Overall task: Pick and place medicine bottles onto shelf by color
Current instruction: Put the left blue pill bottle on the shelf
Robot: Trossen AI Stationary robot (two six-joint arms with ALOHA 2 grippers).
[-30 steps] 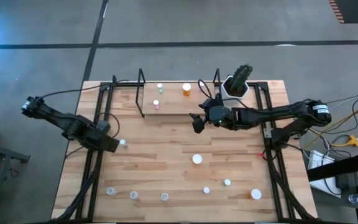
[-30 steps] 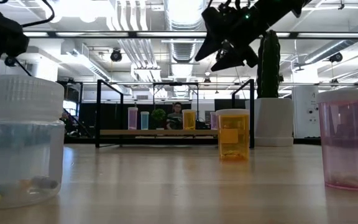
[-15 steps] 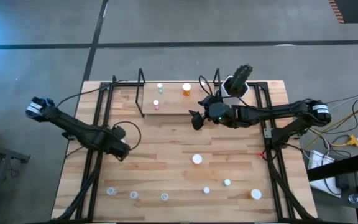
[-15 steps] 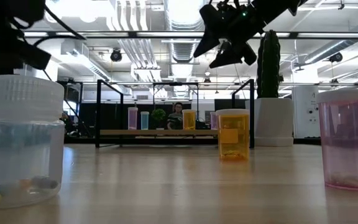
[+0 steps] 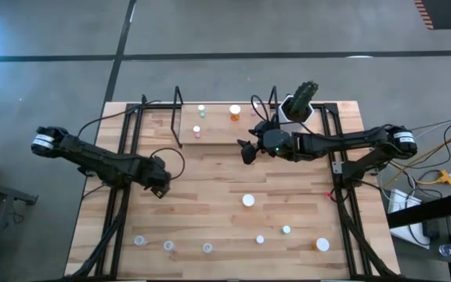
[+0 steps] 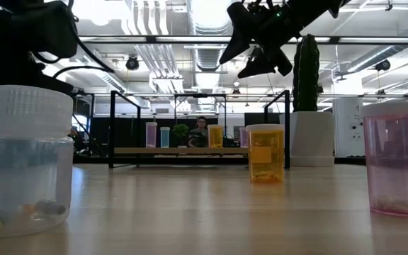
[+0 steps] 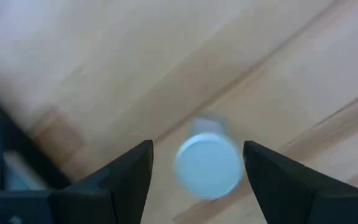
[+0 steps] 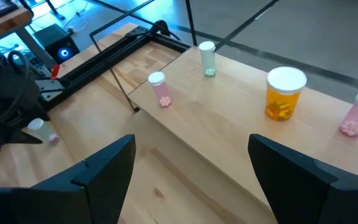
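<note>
Left gripper (image 7: 197,168) jaws released, now straddling a bottle (image 7: 207,165) after swinging inward; grasp is next; right gripper (image 5: 247,152) jaws released, empty, hovering near shelf (image 5: 218,135).

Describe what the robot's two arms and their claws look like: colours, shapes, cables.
Both arms are dark, slim and jointed, each with a pale band near the shoulder end. A black cable loops beside the left claw. The right claw shows a small green light on the wrist behind it. Each claw has two flat, dark, tapering fingers.
</note>
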